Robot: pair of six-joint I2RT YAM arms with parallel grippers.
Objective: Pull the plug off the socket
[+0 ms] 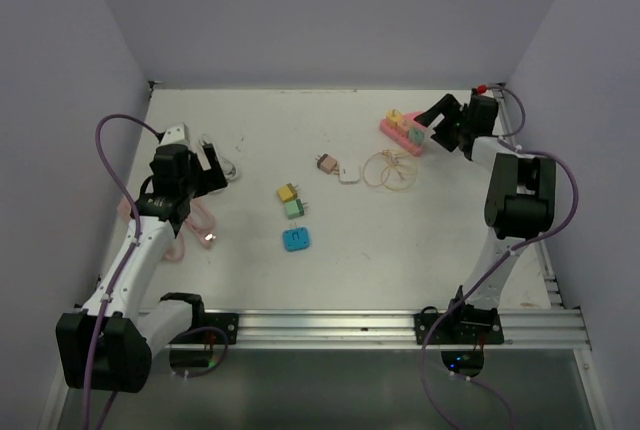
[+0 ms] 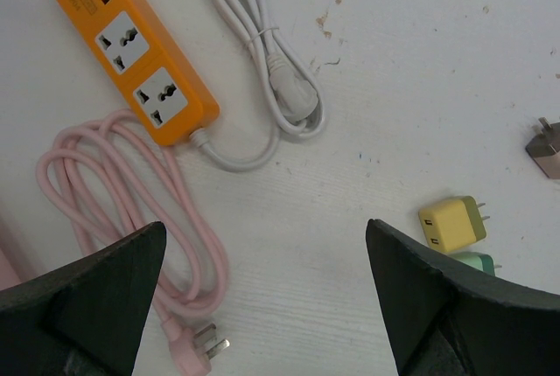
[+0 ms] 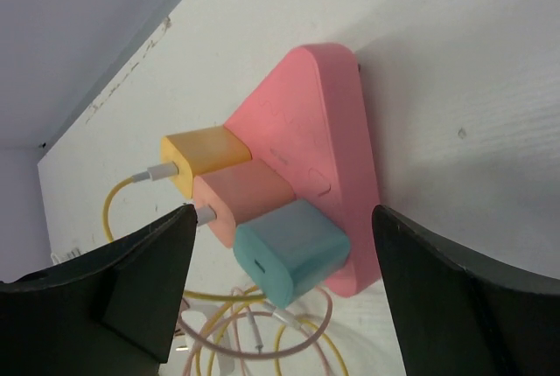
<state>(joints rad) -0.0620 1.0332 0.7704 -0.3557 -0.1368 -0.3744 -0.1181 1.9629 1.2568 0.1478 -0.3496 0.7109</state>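
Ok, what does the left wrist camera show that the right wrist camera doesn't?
Only the left wrist view shows an orange power strip with its white cable, a coiled pink cable and a loose yellow charger. Only the right wrist view shows the pink socket strip holding a yellow plug, a pink plug and a teal plug. Both show the white table and an open gripper: the left gripper over bare table, the right gripper just short of the plugs. A brown plug appears in both.
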